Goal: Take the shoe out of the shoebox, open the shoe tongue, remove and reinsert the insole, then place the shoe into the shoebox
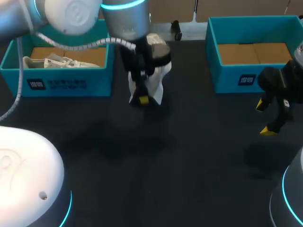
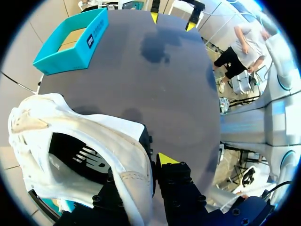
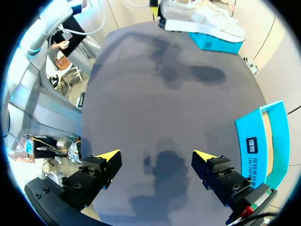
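Closest to the left wrist camera is a white fabric sneaker (image 2: 70, 141), its mouth gaping wide. The upper is pale cream with stitched panels and one tan, scuffed-looking patch near the rim, and the inside is dark, with an insole bearing a pale printed mark. The left end effector (image 2: 157, 172) pinches the sneaker's side wall, with one black finger inside the opening and the yellow-tipped finger (image 2: 165, 159) outside against the fabric.

From the head view, the sneaker (image 1: 156, 75) hangs upright in the air over the dark counter (image 1: 165, 165), its dark opening uppermost and the white body hanging down beside the left end effector's yellow tip. It sits between the two boxes and touches neither.

On the left is a teal open-topped shoebox (image 1: 57, 82), and a second pale laced sneaker (image 1: 54, 61) lies on its side on the brown cardboard floor. On the right stands a matching teal shoebox (image 1: 236, 78), also with a cardboard floor.

The right end effector (image 1: 264, 118) hovers just in front of that right-hand shoebox. Its fingers are spread wide with nothing between them, and only its shadow lies on the counter below (image 3: 156, 157).
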`<action>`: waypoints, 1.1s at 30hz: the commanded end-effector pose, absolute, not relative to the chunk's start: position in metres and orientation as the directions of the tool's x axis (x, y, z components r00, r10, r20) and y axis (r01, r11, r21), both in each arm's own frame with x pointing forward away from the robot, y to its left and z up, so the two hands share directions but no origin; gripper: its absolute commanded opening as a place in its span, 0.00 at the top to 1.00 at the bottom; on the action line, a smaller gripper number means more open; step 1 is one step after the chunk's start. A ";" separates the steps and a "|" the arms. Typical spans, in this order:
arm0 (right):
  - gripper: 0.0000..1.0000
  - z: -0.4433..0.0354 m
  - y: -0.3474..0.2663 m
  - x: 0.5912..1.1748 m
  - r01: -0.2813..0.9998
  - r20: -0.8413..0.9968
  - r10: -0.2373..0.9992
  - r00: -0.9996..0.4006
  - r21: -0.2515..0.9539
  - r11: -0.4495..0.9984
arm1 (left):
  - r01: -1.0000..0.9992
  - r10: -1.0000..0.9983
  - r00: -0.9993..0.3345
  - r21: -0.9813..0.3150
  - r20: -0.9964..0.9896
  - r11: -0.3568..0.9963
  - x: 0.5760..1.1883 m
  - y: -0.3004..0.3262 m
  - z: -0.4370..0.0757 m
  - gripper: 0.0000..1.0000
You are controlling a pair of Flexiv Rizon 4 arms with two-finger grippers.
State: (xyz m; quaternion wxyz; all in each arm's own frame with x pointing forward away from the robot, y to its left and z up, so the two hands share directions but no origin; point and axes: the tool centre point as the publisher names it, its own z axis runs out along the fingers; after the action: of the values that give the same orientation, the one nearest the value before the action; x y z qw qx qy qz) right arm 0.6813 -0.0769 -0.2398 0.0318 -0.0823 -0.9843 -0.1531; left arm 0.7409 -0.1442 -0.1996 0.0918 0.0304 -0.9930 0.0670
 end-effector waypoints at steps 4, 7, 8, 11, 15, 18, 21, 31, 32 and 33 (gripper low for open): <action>0.00 -0.240 -0.077 0.681 0.172 0.086 0.153 -0.984 0.294 0.940 | -0.062 -0.035 -0.978 -0.124 0.206 0.990 0.767 -0.134 -0.173 1.00; 0.00 -0.240 -0.077 0.681 0.172 0.086 0.153 -0.984 0.294 0.940 | -0.050 -0.026 -0.978 -0.110 0.206 0.993 0.780 -0.130 -0.165 1.00; 0.00 -0.240 -0.077 0.681 0.172 0.086 0.153 -0.984 0.294 0.940 | -0.051 -0.028 -0.978 -0.107 0.208 0.993 0.786 -0.129 -0.163 1.00; 0.00 -0.240 -0.077 0.681 0.172 0.086 0.153 -0.984 0.294 0.940 | -0.047 -0.025 -0.977 -0.101 0.210 0.994 0.801 -0.122 -0.155 1.00; 0.00 -0.240 -0.077 0.681 0.172 0.086 0.153 -0.984 0.294 0.940 | -0.043 -0.021 -0.974 -0.097 0.224 0.994 0.825 -0.108 -0.143 1.00; 0.00 -0.240 -0.077 0.681 0.172 0.086 0.153 -0.984 0.294 0.940 | -0.041 -0.022 -0.974 -0.079 0.227 0.996 0.841 -0.098 -0.137 1.00; 0.00 -0.240 -0.077 0.681 0.172 0.086 0.153 -0.984 0.294 0.940 | -0.038 -0.022 -0.973 -0.068 0.230 0.997 0.856 -0.086 -0.133 1.00; 0.00 -0.240 -0.077 0.681 0.172 0.086 0.153 -0.984 0.294 0.940 | -0.050 -0.038 -0.972 -0.044 0.233 0.998 0.896 -0.056 -0.117 1.00; 0.00 -0.240 -0.077 0.681 0.172 0.086 0.153 -0.984 0.294 0.940 | -0.051 -0.041 -0.971 -0.040 0.235 0.998 0.901 -0.054 -0.115 1.00; 0.00 -0.240 -0.077 0.681 0.172 0.086 0.153 -0.984 0.294 0.940 | -0.048 -0.039 -0.971 -0.035 0.237 0.998 0.904 -0.051 -0.113 1.00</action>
State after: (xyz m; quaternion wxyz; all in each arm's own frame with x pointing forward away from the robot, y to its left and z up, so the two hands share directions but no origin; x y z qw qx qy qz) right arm 0.6813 -0.0769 -0.2398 0.0318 -0.0823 -0.9843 -0.1531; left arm 0.8919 -0.0547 -0.1226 0.1073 0.0248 -0.9936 0.0242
